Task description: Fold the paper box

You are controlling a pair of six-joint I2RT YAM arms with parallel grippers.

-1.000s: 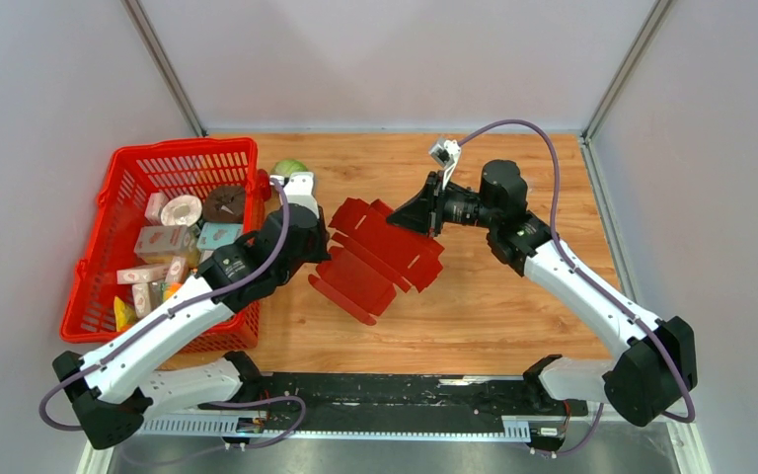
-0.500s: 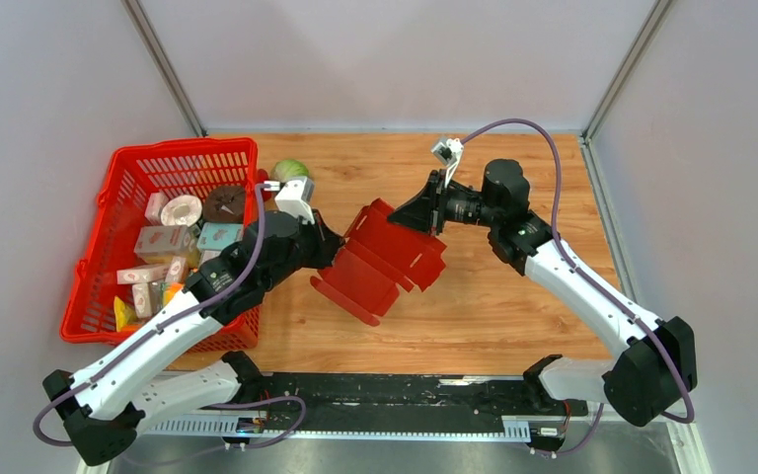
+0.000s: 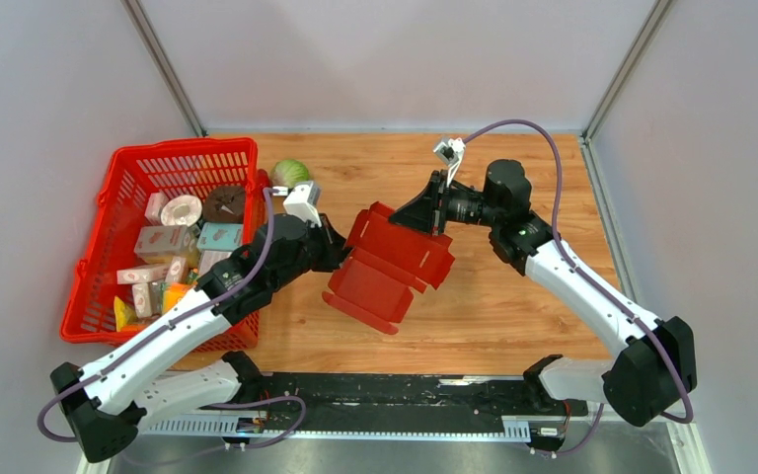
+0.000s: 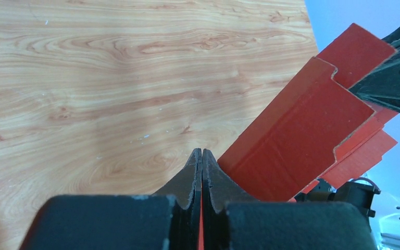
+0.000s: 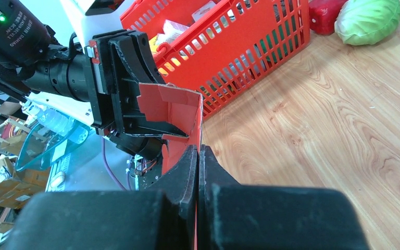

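The dark red paper box (image 3: 390, 267) is half-folded over the middle of the worktop (image 3: 493, 306), between the two arms, with its panels tilted up. The left end effector (image 4: 201, 154) is pinched tight on the box's left edge, a sliver of red showing between its fingers. The right end effector (image 5: 198, 150) is clamped the same way on the box's back edge.
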